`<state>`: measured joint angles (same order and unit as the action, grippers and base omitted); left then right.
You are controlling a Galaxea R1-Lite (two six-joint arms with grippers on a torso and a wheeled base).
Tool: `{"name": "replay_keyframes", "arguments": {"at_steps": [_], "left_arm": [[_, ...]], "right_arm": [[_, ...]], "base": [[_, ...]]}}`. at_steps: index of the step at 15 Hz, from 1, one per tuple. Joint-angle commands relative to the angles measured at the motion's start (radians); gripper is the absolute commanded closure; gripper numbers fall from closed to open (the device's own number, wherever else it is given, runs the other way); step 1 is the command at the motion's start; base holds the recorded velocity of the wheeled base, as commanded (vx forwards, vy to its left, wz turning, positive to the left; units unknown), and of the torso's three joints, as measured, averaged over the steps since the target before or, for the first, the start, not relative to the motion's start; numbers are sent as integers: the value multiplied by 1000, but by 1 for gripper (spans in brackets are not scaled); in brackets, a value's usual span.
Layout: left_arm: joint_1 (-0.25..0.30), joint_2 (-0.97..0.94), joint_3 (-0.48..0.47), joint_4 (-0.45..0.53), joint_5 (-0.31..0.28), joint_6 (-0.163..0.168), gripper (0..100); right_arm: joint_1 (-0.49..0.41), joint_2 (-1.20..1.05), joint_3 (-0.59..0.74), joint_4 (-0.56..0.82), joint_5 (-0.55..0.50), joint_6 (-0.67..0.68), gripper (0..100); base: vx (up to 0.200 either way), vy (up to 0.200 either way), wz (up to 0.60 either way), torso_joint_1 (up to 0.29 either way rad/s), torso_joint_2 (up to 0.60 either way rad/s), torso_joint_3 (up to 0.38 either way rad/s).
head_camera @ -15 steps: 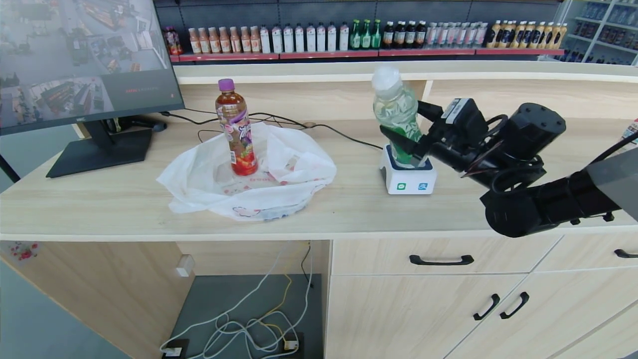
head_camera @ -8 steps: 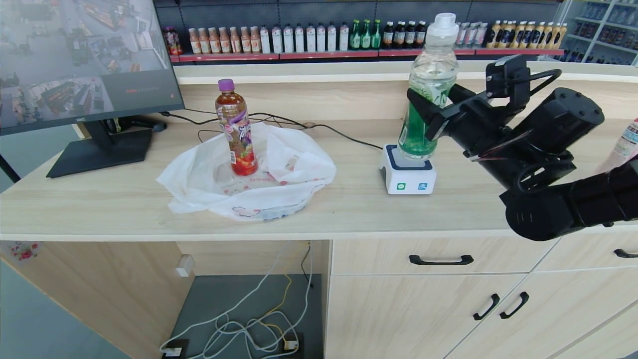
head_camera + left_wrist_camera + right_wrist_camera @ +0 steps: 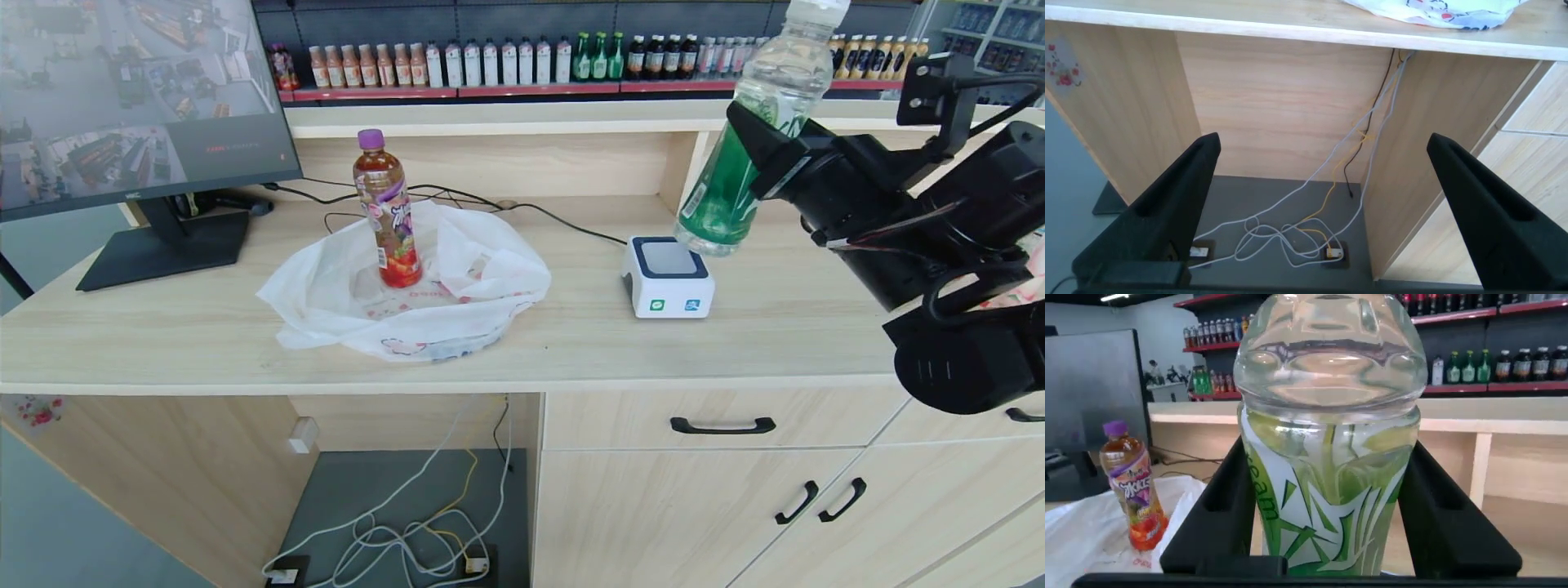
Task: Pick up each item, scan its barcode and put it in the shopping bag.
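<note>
Item 1. My left pincer (image 3: pixel 1323 140): fingers spread wide with nothing between them, lower than the scanner (image 3: pixel 668 278) and off to its left, facing the open bay under the counter (image 3: pixel 571 343), where loose cables (image 3: pixel 1290 237) lie on the floor.

Item 2. My right pincer (image 3: pixel 751 131): pinching the green-labelled bottle (image 3: pixel 718 204) around its middle. The bottle is in the air, tilted, its base just above and to the right of the scanner, not touching it.

Item 3. Scanner: white box, dark top face, standing on the counter.

Item 4. Shopping bag (image 3: pixel 482 278): white, spread open on the counter left of the scanner; a red tea bottle (image 3: pixel 388 216) with a purple cap stands upright in it.

Item 5. Monitor (image 3: pixel 131 90): far left of the scanner.

Item 6. Shelf bottles (image 3: pixel 571 57): a row well behind the scanner.
</note>
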<state>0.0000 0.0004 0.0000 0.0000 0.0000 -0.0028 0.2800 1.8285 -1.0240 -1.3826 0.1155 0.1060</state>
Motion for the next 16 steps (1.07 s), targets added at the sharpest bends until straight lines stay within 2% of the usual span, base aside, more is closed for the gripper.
{"name": "replay_keyframes", "arguments": {"at_steps": [1, 5, 10, 16], "left_arm": [[0, 0, 0, 0, 0, 0, 0], [0, 0, 0, 0, 0, 0, 0], [0, 0, 0, 0, 0, 1, 0], [0, 0, 0, 0, 0, 0, 0]], "right_arm": [[-8, -20, 24, -23, 1, 12, 100], [-12, -21, 148, -136, 7, 40, 100], [-12, -44, 263, -179, 16, 47, 100], [-47, -38, 254, -185, 73, 34, 100]], "base": [[0, 0, 0, 0, 0, 0], [0, 0, 0, 0, 0, 0], [0, 0, 0, 0, 0, 0], [0, 0, 0, 0, 0, 0]]}}
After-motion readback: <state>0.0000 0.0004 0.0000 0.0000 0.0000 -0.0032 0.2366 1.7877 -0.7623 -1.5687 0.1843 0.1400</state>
